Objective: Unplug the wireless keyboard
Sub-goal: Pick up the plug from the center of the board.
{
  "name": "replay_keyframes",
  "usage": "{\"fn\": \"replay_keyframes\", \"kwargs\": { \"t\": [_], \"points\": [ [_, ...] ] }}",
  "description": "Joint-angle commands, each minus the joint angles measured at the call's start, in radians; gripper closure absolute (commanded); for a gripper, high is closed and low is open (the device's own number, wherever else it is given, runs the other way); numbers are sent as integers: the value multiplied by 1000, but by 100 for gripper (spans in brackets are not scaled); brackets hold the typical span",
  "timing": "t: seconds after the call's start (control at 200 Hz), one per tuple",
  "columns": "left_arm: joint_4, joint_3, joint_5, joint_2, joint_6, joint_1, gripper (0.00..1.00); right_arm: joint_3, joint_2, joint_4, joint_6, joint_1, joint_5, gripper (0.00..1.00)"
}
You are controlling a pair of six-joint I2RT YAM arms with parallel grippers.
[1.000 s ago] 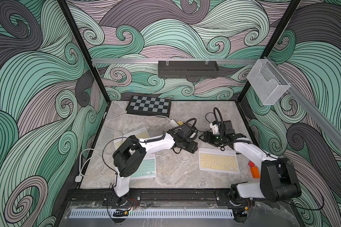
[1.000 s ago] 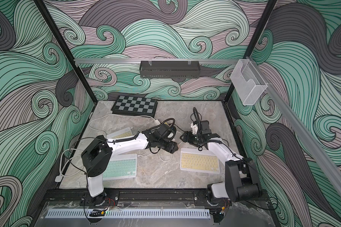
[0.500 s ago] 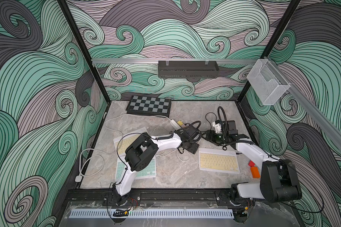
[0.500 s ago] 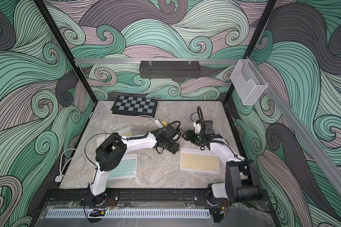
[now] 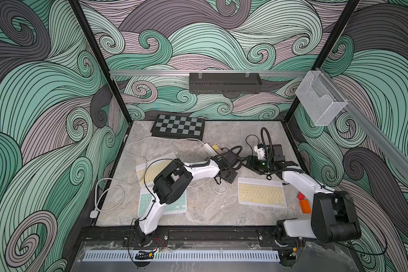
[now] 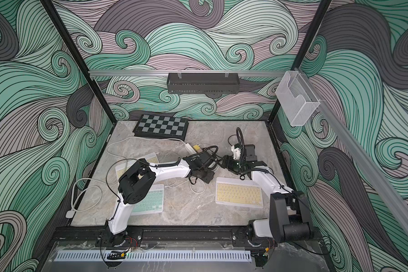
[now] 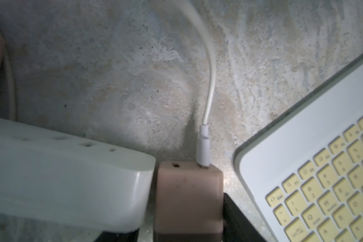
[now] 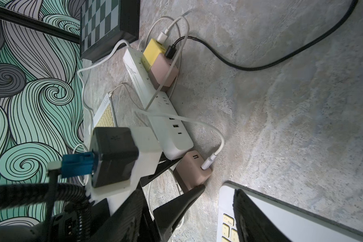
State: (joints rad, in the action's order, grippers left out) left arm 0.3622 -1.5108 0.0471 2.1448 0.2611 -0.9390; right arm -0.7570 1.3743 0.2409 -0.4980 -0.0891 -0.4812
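A pink charger [image 7: 187, 201] lies at the end of the white power strip [image 7: 67, 178], with a white cable [image 7: 203, 150] plugged into it. My left gripper [image 7: 187, 209] sits round this charger, one black finger [image 7: 237, 220] against its side. In both top views the left gripper [image 5: 226, 174] [image 6: 201, 175] hides the charger. A white keyboard with yellow keys [image 5: 260, 194] [image 8: 312, 226] lies beside it. My right gripper [image 8: 219, 188] [image 5: 249, 162] is open. One of its fingertips [image 8: 197, 189] hangs above the pink charger [image 8: 192, 169], the other hovers over the keyboard's corner.
Further along the strip [image 8: 147, 83] sit a yellow charger [image 8: 153, 54] and a second pink one [image 8: 162, 73]. A chessboard [image 5: 178, 126] lies at the back. Another yellow keyboard [image 5: 151, 168] and a green one [image 5: 174, 205] lie left. Orange and red blocks [image 5: 304, 205] sit at the right edge.
The left arm's elbow swung right and its jaws narrowed around the pink charger. The right gripper shifted slightly towards the back and right.
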Motion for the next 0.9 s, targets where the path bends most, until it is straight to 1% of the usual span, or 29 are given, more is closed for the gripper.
{"fn": "replay_keyframes", "kwargs": {
  "t": [0.0,0.03,0.1,0.18,0.27,0.345,0.41,0.49,0.575,0.66,0.74,0.816,0.896],
  "points": [
    [16,-39,32,29,-20,-14,49,18,-1,-23,-14,8,-19,31],
    [18,-37,40,27,-20,-16,53,21,-2,-24,-15,8,-19,31],
    [22,-30,63,13,-12,-18,66,23,-3,-27,-16,8,-25,31],
    [15,-4,84,-25,5,-18,79,27,-11,-40,-16,12,-36,31],
    [9,25,74,-96,5,-17,92,41,-28,-77,-20,16,-64,32],
    [-4,62,58,-176,-11,-15,100,53,-50,-123,-29,19,-95,32],
    [-14,100,21,-252,-33,-3,100,70,-82,-187,-39,19,-127,32],
    [-18,142,-88,-340,-67,27,100,92,-119,-279,-56,20,-169,33],
    [-6,170,-256,-407,-95,85,100,111,-147,-385,-84,20,-231,34],
    [41,165,-445,-454,-112,159,100,133,-156,-568,-129,17,-336,34],
    [54,178,-572,-512,-124,213,100,123,-152,-698,-148,11,-427,35],
    [53,195,-646,-565,-128,252,100,106,-158,-761,-153,-1,-479,36],
    [42,205,-723,-597,-113,283,100,104,-157,-849,-189,-23,-515,37]
  ]
}}
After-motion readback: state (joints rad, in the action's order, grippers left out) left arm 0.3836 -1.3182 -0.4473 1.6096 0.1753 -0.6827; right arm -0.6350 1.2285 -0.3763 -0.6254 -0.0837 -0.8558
